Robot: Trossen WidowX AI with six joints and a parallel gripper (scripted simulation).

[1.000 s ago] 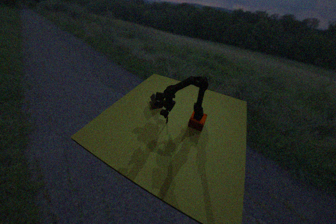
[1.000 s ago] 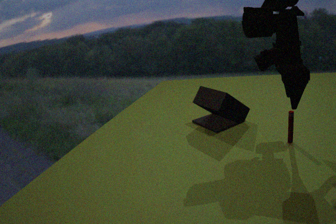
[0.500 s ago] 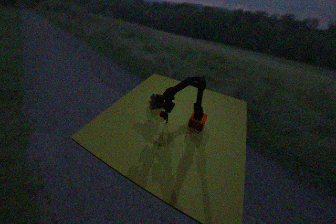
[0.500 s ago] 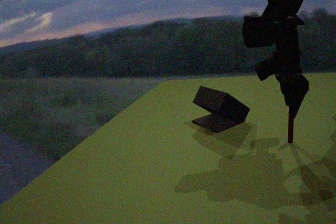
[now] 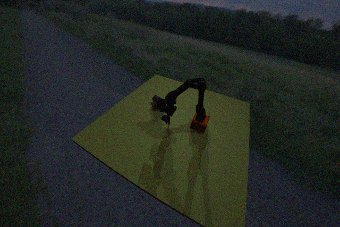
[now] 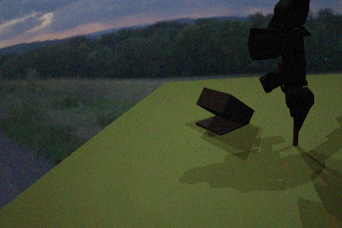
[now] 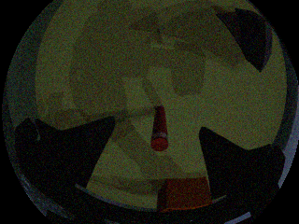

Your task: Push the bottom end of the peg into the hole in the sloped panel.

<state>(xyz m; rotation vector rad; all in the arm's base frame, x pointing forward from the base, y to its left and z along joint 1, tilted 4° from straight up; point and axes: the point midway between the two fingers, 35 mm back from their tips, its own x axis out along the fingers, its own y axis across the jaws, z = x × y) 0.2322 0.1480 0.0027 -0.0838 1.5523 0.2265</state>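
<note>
On the yellow-green table (image 6: 138,164), released jaws straddle the upright red peg (image 6: 295,137).

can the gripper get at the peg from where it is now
Probably yes. The gripper is open and hangs right over the upright peg, whose top shows between the fingers in the wrist view; the sloped panel stands off to one side.

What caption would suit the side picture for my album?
Dusk: the open tool hangs over the upright peg, with the sloped panel beside it on the yellow table.
</note>
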